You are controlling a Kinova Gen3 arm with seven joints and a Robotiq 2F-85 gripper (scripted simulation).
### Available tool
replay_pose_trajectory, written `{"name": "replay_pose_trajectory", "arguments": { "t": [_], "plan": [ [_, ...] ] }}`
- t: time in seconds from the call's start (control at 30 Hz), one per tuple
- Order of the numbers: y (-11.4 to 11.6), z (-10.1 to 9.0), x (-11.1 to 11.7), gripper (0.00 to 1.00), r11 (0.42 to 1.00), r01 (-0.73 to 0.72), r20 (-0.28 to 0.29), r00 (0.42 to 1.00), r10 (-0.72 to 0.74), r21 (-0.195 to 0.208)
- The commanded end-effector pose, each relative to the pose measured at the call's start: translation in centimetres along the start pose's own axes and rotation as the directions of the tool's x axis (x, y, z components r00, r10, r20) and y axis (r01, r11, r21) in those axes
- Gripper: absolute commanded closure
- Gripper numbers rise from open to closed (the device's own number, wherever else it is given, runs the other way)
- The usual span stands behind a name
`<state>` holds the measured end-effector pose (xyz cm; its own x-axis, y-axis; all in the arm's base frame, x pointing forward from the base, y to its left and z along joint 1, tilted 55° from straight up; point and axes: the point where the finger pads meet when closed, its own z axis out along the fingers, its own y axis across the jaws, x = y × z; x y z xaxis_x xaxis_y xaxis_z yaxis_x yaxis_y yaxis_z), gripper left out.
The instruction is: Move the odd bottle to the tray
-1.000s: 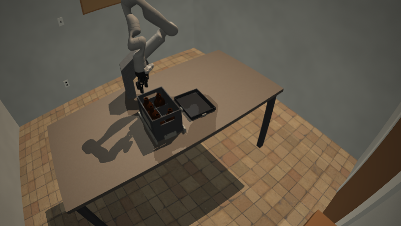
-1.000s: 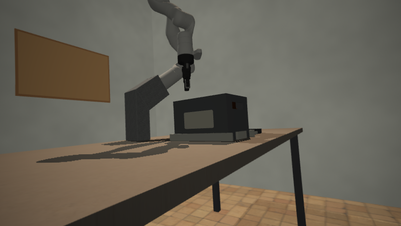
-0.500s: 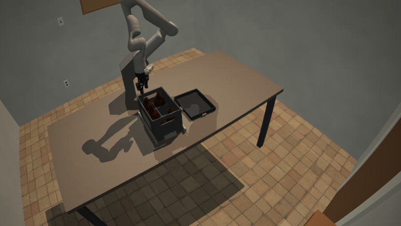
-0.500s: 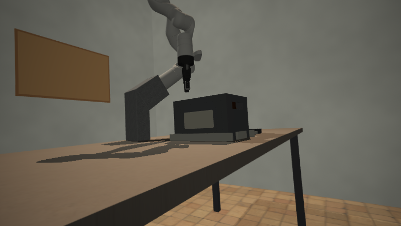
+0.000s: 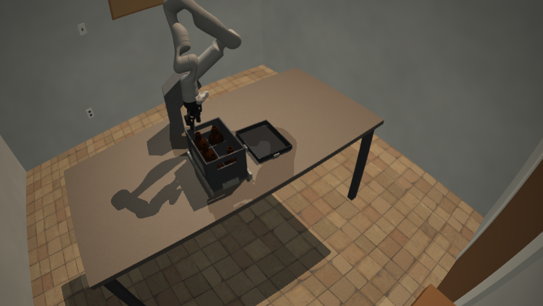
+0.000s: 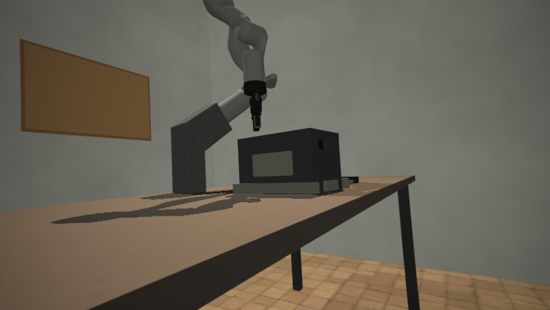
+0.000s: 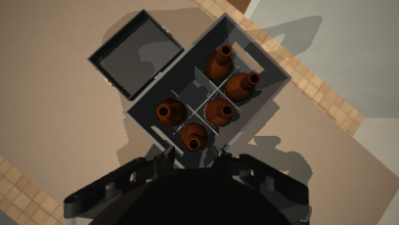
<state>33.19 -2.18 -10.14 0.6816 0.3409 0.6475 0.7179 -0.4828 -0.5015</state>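
Five brown long-neck bottles (image 5: 215,136) (image 7: 218,65) stand in the crate (image 5: 227,175) (image 6: 277,142) (image 7: 162,133); odd one unclear. My claw (image 5: 193,123) (image 6: 256,125) (image 7: 194,152), parted fairly wide, empty, hovers above the crate's edge. Likely glass: rigid, slippery, breakable. Best grip: neck, straight down. Tray (image 5: 286,147) (image 7: 115,37) beside crate.

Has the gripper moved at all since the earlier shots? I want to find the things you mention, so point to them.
Yes, downward: in the exterior view the gripper's (image 5: 194,123) (image 6: 256,129) (image 7: 196,154) fingertips now sit closer to the level of the bottle crate's (image 5: 229,174) (image 6: 275,145) (image 7: 255,112) top rim, which hasn't shifted.
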Motion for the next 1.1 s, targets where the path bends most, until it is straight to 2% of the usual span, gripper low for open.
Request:
{"name": "replay_pose_trajectory", "arguments": {
  "t": [0.0, 0.53, 1.07],
  "plan": [
    [-0.1, 0.5, 0.1, 0.36, 1.000, 0.002, 0.000, 1.000, -0.002, 0.004],
    [-0.1, 1.8, 0.1, 0.36, 1.000, 0.002, 0.000, 1.000, -0.002, 0.004],
    [-0.1, 2.0, 0.1, 0.36, 1.000, 0.002, 0.000, 1.000, -0.002, 0.004]
  ]
}}
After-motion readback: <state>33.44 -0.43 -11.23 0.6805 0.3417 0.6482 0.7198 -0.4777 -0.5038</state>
